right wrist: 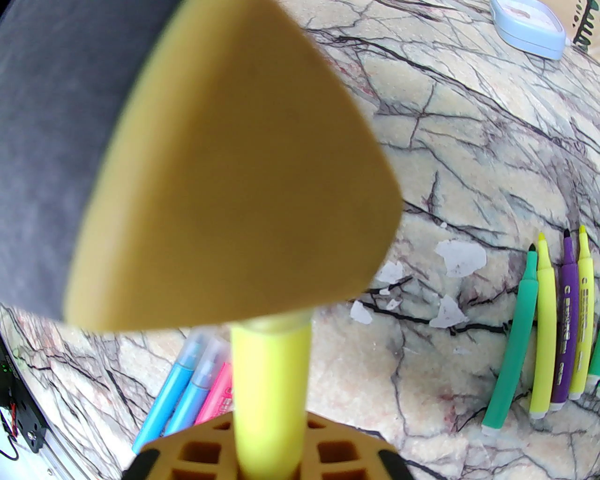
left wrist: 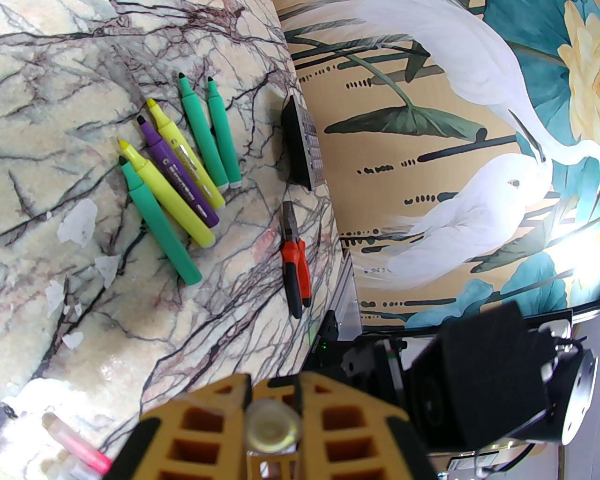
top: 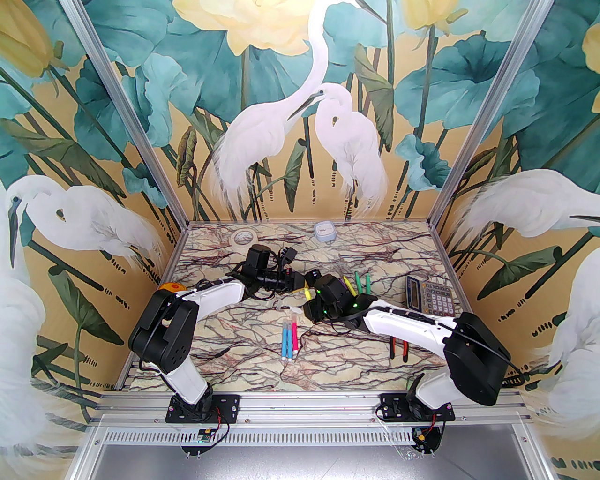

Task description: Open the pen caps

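A yellow marker [right wrist: 271, 375] is held in the air between both grippers over the middle of the table. My right gripper [right wrist: 269, 445] is shut on its barrel. My left gripper [left wrist: 272, 422] is shut on the clear pen cap [left wrist: 272, 427] at its end, and that gripper's finger [right wrist: 234, 187] looms large in the right wrist view. In the top view the two grippers [top: 307, 294] [top: 313, 307] meet nose to nose. Several uncapped green, yellow and purple markers [left wrist: 187, 173] [right wrist: 548, 328] lie side by side. Blue markers [right wrist: 183, 393] [top: 285, 340] and a pink one [right wrist: 218, 393] [top: 294, 335] lie capped nearer the front.
A calculator [top: 429, 293] [left wrist: 302, 145] lies at the right, red-handled pliers [top: 398, 347] [left wrist: 295, 262] in front of it. At the back stand a tape roll [top: 243, 238] and a pale blue box [top: 324, 231] [right wrist: 527, 23]. White patches [right wrist: 461, 257] mark the marble top.
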Controlling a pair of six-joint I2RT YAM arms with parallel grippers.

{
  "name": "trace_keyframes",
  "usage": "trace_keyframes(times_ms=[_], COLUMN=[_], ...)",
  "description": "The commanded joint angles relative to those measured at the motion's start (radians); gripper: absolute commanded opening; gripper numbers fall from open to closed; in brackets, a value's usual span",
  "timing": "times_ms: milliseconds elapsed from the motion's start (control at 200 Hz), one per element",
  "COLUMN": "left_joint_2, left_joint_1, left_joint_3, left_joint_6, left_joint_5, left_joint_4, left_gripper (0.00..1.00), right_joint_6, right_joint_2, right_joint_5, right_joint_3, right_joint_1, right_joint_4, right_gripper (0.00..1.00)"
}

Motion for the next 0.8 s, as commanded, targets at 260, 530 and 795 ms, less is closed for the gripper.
trace_keyframes(times_ms=[260, 530, 795], left_joint_2=[0.005, 0.011, 0.013], left_joint_1=[0.064, 0.079, 0.093], left_joint_3=[0.025, 0.029, 0.02], left_joint_6=[-0.036, -0.057, -0.076], left_joint_5=[-0.034, -0.073, -0.087], left_joint_4=[-0.013, -0.016, -0.015], left_gripper=[0.0, 0.0, 0.0], right_joint_6=[-0.071, -0.116, -0.117], right_joint_2=[-0.05, -0.085, -0.082], right_joint_5=[-0.069, -0.103, -0.079], right_joint_3=[-0.078, -0.125, -0.155], right_joint_1=[0.006, 0.008, 0.007], right_joint_4=[-0.034, -0.042, -0.027], right_gripper=[0.0, 0.0, 0.0])
